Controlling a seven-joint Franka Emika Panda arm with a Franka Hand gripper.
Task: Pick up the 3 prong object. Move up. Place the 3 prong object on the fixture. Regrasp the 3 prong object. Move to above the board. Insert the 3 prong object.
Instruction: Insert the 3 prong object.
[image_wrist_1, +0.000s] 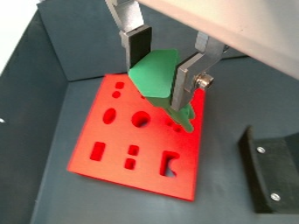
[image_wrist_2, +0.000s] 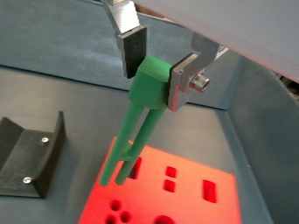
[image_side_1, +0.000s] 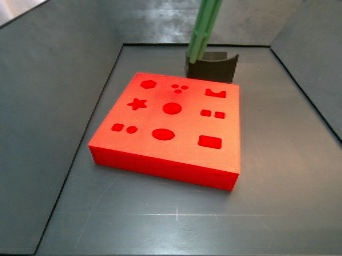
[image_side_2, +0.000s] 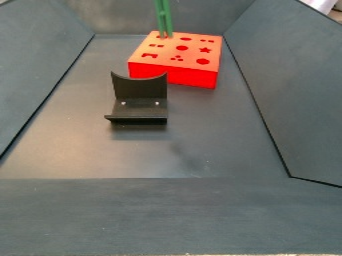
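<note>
Pincer (image_wrist_2: 156, 59) is clamping the green peg (image_wrist_2: 140, 122) by its thick top, prongs hanging down over the red board (image_wrist_1: 138, 131) mid-frame; peg is looking light, stiff, slick plastic with thin breakable prongs, so grip belongs on the thick end.

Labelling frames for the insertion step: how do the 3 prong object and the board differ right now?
The 3 prong object is green, slim and elongated; the board is a thick red-orange square slab.
The object hangs prongs-down between the fingers of the gripper; the board lies flat on the floor.
The object ends in prongs; the board has cut-out holes.
</note>
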